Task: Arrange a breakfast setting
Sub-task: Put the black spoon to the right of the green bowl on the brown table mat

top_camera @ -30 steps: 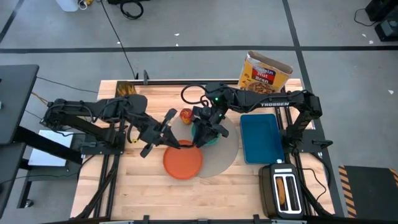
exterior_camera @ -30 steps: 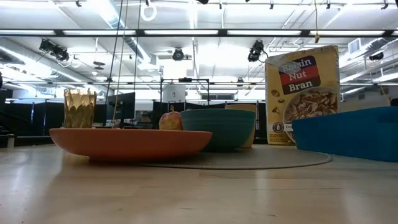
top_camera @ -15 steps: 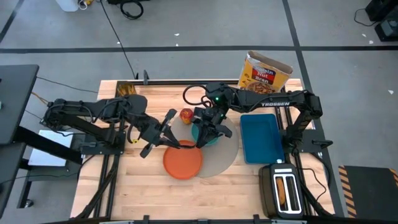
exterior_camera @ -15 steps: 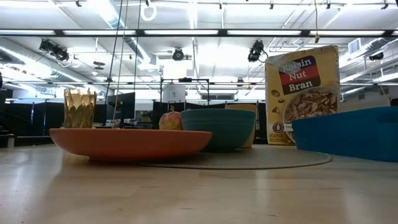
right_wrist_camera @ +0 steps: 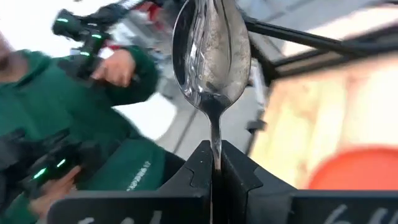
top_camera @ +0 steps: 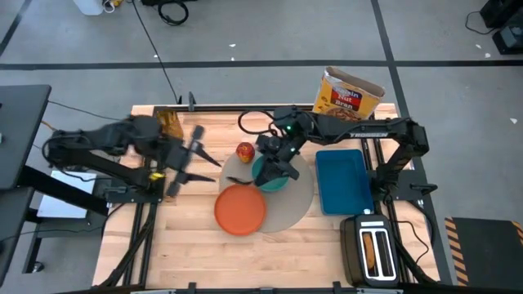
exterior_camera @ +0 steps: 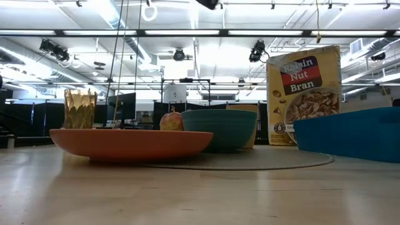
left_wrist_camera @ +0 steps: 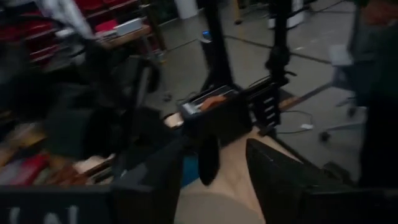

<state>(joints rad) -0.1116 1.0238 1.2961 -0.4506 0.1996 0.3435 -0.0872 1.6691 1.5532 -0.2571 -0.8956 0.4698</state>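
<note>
The right claw [right_wrist_camera: 211, 163] is clenched on the thin handle of a shiny metal spoon [right_wrist_camera: 211, 53], whose bowl stands up past the fingertips in the right wrist view. From above, that claw [top_camera: 272, 163] hangs over the round teal bowl [top_camera: 274, 178], which sits on the large round grey placemat [top_camera: 299, 196] near the middle of the light wooden table [top_camera: 180, 237]. The flat orange plate [top_camera: 240, 209] lies on the placemat's left edge, partly over the bare wood, just beside the bowl. The small red apple [top_camera: 244, 150] rests at the mat's far rim, close to the bowl and apart from the plate.

The left claw [top_camera: 189, 157] is lifted over the table's left part, well apart from the plate, and it shows blurred there. In the left wrist view its two dark fingers [left_wrist_camera: 273, 168] stand apart with nothing between them, so it is released.

A yellow faceted glass cup [exterior_camera: 80, 109] stands at the far left corner of the table. The blue rectangular tray [top_camera: 342, 180] lies just right of the placemat, the black two-slot toaster [top_camera: 373, 249] in front of it, and a raisin bran cereal box [top_camera: 347, 95] at the far edge. Beyond the table, the right wrist view shows a person in a green sleeve [right_wrist_camera: 74, 149].
</note>
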